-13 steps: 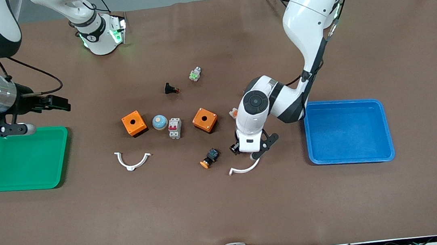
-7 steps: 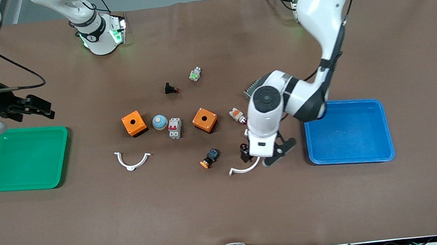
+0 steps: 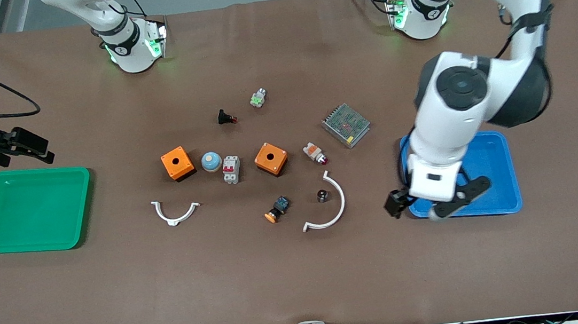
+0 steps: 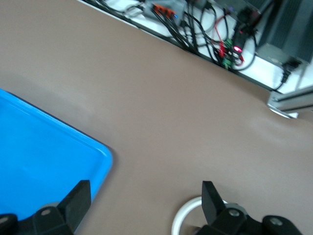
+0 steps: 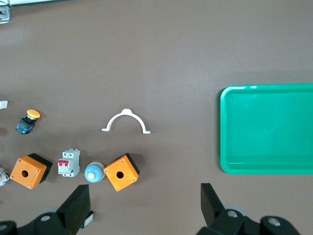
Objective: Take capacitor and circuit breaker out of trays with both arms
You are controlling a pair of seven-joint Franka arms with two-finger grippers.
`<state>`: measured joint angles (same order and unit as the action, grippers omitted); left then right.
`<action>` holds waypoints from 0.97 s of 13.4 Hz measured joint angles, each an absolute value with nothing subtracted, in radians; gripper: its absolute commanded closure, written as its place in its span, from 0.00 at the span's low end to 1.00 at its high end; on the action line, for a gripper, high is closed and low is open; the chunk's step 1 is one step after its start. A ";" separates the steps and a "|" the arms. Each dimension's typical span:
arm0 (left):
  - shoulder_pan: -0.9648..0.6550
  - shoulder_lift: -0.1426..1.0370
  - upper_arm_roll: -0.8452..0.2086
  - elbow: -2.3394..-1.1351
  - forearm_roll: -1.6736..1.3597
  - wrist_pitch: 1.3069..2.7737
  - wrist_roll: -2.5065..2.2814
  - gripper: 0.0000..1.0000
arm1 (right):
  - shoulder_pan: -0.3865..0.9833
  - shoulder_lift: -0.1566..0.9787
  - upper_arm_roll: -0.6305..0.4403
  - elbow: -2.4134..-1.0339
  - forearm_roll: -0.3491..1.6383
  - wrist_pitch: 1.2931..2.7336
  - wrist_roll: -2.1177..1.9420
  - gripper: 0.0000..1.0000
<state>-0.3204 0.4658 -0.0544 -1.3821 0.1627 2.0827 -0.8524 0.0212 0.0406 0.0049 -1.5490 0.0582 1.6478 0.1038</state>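
Observation:
The capacitor (image 3: 323, 195), a tiny dark cylinder, lies on the table inside the curve of a white bracket (image 3: 329, 209). The breaker (image 3: 231, 169) is a light-grey block with red levers, lying between a blue dome (image 3: 211, 161) and an orange box (image 3: 271, 158). It also shows in the right wrist view (image 5: 69, 162). My left gripper (image 3: 430, 206) is open and empty over the blue tray (image 3: 505, 171), at its near corner toward the capacitor; its own view (image 4: 144, 196) shows that corner (image 4: 39, 147). My right gripper (image 3: 29, 148) is open and empty by the green tray (image 3: 31, 210), with bare table under it (image 5: 144, 200).
A second orange box (image 3: 177, 163), a second white bracket (image 3: 175, 212), an orange-capped button (image 3: 277, 209), a white-and-orange part (image 3: 315, 152), a black button (image 3: 227, 117), a green-white part (image 3: 258, 98) and a grey meshed unit (image 3: 346, 125) lie mid-table.
My left arm has swung away from the capacitor's spot to the blue tray's corner, gripper empty. The capacitor and the whole bracket now show. My right gripper has drifted toward the right arm's end of the table.

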 measured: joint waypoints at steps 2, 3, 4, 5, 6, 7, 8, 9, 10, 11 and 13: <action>-0.267 0.426 -0.055 -1.382 0.163 2.025 -0.782 0.00 | 0.021 0.041 0.005 -1.544 0.058 1.648 0.104 0.00; -0.243 0.404 -0.055 -1.383 0.163 2.002 -0.747 0.00 | 0.020 0.041 0.005 -1.541 0.058 1.648 0.103 0.00; -0.219 0.382 -0.055 -1.383 0.163 1.986 -0.699 0.00 | 0.020 0.041 0.005 -1.538 0.058 1.648 0.103 0.00; -0.192 0.359 -0.055 -1.383 0.163 1.966 -0.638 0.00 | 0.020 0.041 0.005 -1.537 0.058 1.648 0.103 0.00; -0.165 0.335 -0.055 -1.383 0.163 1.935 -0.571 0.00 | 0.020 0.041 0.005 -1.537 0.058 1.648 0.103 0.00; -0.138 0.311 -0.055 -1.384 0.163 1.907 -0.509 0.00 | 0.020 0.041 0.005 -1.536 0.058 1.648 0.103 0.00; -0.112 0.288 -0.055 -1.384 0.163 1.881 -0.457 0.00 | 0.020 0.041 0.005 -1.536 0.058 1.648 0.103 0.00; -0.088 0.266 -0.056 -1.384 0.158 1.852 -0.414 0.00 | 0.020 0.041 0.005 -1.536 0.058 1.648 0.103 0.00; -0.067 0.244 -0.056 -1.385 0.145 1.819 -0.382 0.00 | 0.020 0.042 0.005 -1.536 0.058 1.648 0.103 0.00; -0.046 0.223 -0.057 -1.385 0.122 1.786 -0.356 0.00 | 0.020 0.042 0.005 -1.535 0.058 1.648 0.103 0.00; -0.022 0.182 -0.057 -1.385 0.088 1.720 -0.326 0.00 | 0.020 0.042 0.005 -1.533 0.057 1.649 0.103 0.00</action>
<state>-0.0219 0.1816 -0.0567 -1.3854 0.0884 1.7199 -0.3264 0.0198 0.0419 0.0052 -1.5328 0.0575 1.6487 0.1033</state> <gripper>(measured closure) 0.000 0.000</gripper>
